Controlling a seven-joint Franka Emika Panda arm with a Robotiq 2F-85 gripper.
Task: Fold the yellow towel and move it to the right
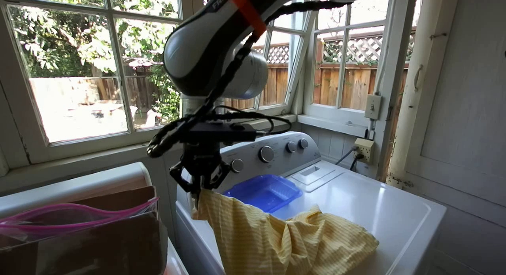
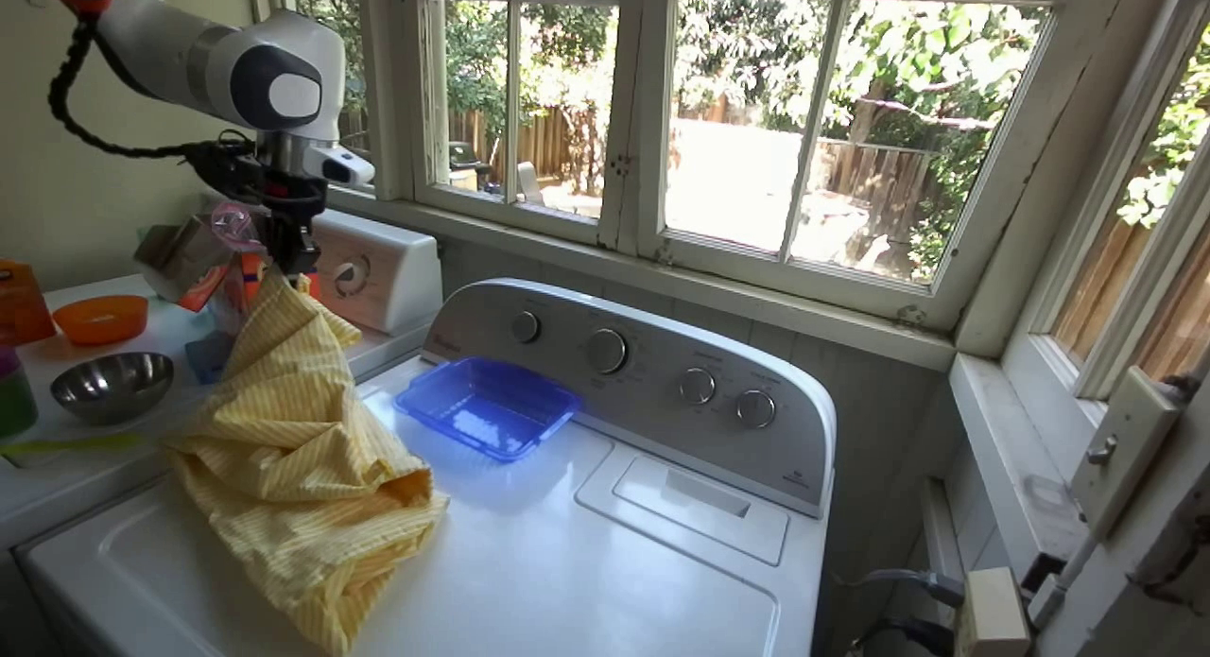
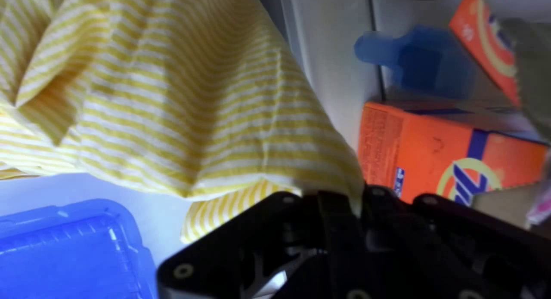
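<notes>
The yellow towel is striped yellow and white and rumpled. It shows in both exterior views and fills the upper left of the wrist view. My gripper is shut on one end of it and holds that end raised, so the cloth hangs down and drapes onto the white appliance top. The gripper also shows in an exterior view, and in the wrist view its fingers pinch the towel's edge. The far part of the towel lies bunched on the appliance.
A blue tray sits on the white appliance near its knob panel. On the neighbouring appliance are a metal bowl, an orange bowl, an orange box and a blue scoop. A pink-edged bag stands nearby.
</notes>
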